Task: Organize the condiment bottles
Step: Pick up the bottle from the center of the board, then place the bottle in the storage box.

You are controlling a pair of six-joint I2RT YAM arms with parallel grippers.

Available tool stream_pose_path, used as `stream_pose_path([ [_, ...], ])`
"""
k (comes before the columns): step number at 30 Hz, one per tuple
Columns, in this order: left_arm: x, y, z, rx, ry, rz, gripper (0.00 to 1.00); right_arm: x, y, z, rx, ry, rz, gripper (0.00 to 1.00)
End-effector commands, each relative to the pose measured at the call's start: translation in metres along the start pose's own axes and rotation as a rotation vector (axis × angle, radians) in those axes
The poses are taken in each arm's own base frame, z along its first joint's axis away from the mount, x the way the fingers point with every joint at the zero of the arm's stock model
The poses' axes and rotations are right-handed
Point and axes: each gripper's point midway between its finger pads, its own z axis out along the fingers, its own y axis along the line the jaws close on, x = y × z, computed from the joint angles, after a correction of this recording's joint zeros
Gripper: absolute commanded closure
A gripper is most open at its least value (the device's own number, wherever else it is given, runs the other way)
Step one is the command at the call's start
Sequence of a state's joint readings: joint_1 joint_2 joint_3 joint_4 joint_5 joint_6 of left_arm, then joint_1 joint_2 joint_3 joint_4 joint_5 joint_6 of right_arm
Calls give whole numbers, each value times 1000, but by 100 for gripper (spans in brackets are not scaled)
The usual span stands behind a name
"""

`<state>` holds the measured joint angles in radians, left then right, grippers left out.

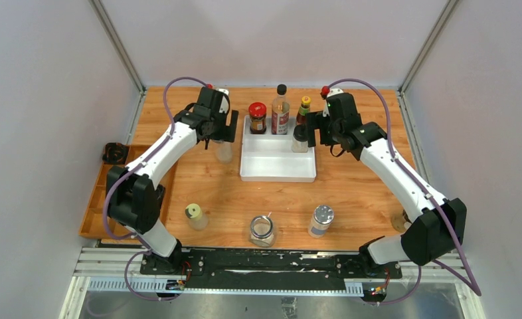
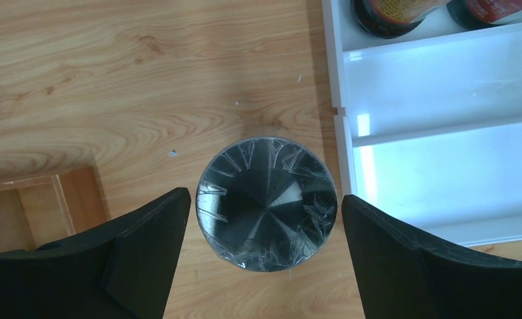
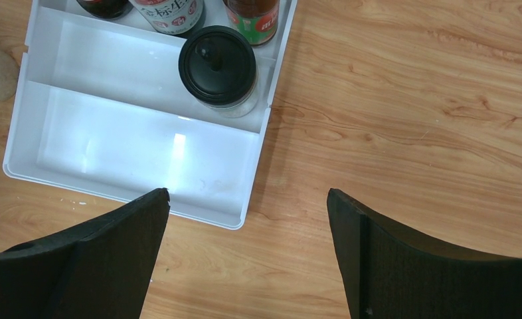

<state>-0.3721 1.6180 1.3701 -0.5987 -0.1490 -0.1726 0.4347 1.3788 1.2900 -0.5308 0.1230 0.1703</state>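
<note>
**Left arm poised over a film-wrapped jar beside the tray**

The step in hand is judged to be the pick-up of the black-capped jar point(image 2: 266, 203), which stands on the table point(image 2: 112, 80) just left of the white tray point(image 2: 444, 86). The left gripper point(image 2: 265, 197) is held above it, its jaws apart on either side of the cap, with a gap showing at both. Next, a descent, a closing on the jar and a lift over the tray wall would be called for.

Three bottles point(image 1: 280, 109) are stood at the tray's far end. The right gripper point(image 3: 248, 193) is spread wide and empty near the tray's right edge.

The jar's body is hidden beneath its cap, so the fingers' depth cannot be told. A container point(image 1: 399, 219) behind the right arm is mostly covered.
</note>
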Motion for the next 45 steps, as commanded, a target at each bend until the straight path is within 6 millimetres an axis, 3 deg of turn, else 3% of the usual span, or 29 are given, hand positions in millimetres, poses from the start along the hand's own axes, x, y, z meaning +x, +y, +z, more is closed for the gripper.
stream_pose_path([
  [1,-20,0,-1,-15,-58,12,11,5,-9,0,9,6,-4,6],
  [7,-22,-2,0,-9,-58,17,25,8,-10,1,6,11,-1,6],
  [12,-22,-2,-3,-3,-48,20,29,11,-11,1,6,14,0,6],
  [27,-66,-16,-69,71,-115,55,30,11,-13,-8,5,-3,9,7],
  [37,-101,-61,-112,173,-167,133,29,3,-21,-24,21,-30,9,7],
  [45,-106,-109,-110,227,-159,201,29,3,-29,-33,36,-39,12,7],
])
